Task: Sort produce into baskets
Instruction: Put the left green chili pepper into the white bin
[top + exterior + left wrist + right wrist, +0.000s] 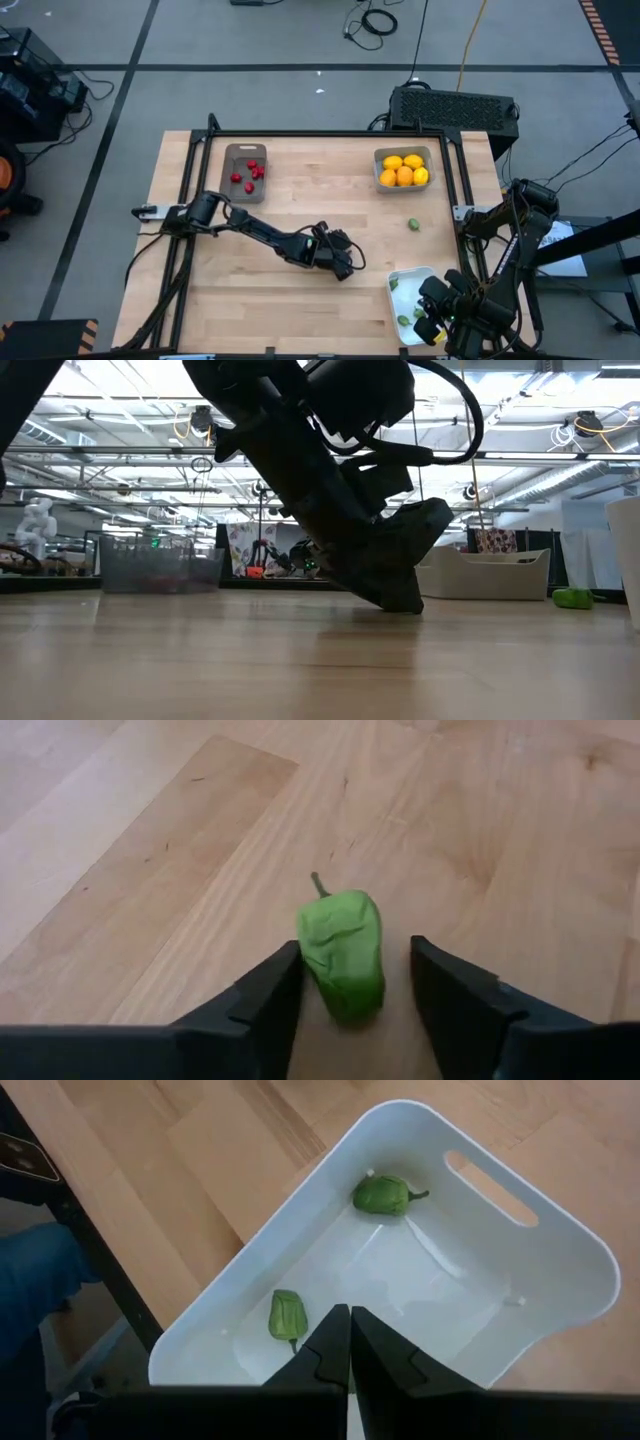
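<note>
At the far left of the worktop (300, 200) stands the brown-grey basket (229, 188) with several small red pieces (251, 175) inside, so the red sorting looks finished. No red piece lies loose on the wood.

Near the middle, the left hand (343, 262) is low on the worktop. Its fingers are open around a green pepper (343, 950), which lies on the wood between them and is not yet gripped. I judge that this piece is the one now being picked.

Further right, at the far edge, the grey-blue basket (381, 174) holds the yellow and orange citrus (404, 170); this group also seems done. One more green piece (413, 225) lies loose on the wood, between this basket and the white one.

At the near right, the white basket (560, 1250) holds three green pieces (385, 1195). The right hand (349, 1342) hangs over it with fingers closed and empty.

So two green pieces remain to be sorted.
</note>
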You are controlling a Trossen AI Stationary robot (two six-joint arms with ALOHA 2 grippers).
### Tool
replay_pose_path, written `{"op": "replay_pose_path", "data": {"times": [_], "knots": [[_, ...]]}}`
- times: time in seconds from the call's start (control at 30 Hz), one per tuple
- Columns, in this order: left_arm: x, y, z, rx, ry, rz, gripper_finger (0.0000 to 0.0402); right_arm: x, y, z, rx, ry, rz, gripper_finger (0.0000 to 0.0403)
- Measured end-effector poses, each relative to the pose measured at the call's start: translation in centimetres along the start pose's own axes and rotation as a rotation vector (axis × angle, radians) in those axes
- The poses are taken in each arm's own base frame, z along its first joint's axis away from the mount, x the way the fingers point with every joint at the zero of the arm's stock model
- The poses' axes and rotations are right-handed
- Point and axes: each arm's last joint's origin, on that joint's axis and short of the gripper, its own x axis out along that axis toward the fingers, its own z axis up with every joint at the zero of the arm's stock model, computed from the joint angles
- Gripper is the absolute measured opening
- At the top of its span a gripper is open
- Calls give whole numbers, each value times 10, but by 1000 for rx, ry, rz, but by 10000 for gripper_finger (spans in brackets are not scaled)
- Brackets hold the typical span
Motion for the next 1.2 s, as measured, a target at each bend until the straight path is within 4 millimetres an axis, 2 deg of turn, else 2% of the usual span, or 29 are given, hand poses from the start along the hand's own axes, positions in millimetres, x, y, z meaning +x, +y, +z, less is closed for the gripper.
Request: {"op": "replay_pose_path", "data": {"times": [0.27,0.5,0.77,0.93,1.2], "knots": [[-2,-5,2,88,-40,-26,134,0,1,0,4,2,8,4],[-15,-32,5,239,-194,-156,102,0,1,0,4,3,9,4],[-37,-65,7,376,-365,-399,107,0,1,0,0,3,9,4],[-53,-79,13,335,-495,-562,109,0,1,0,-3,2,9,4],[-68,-91,36,273,-614,-639,109,0,1,0,-4,1,8,4]]}}
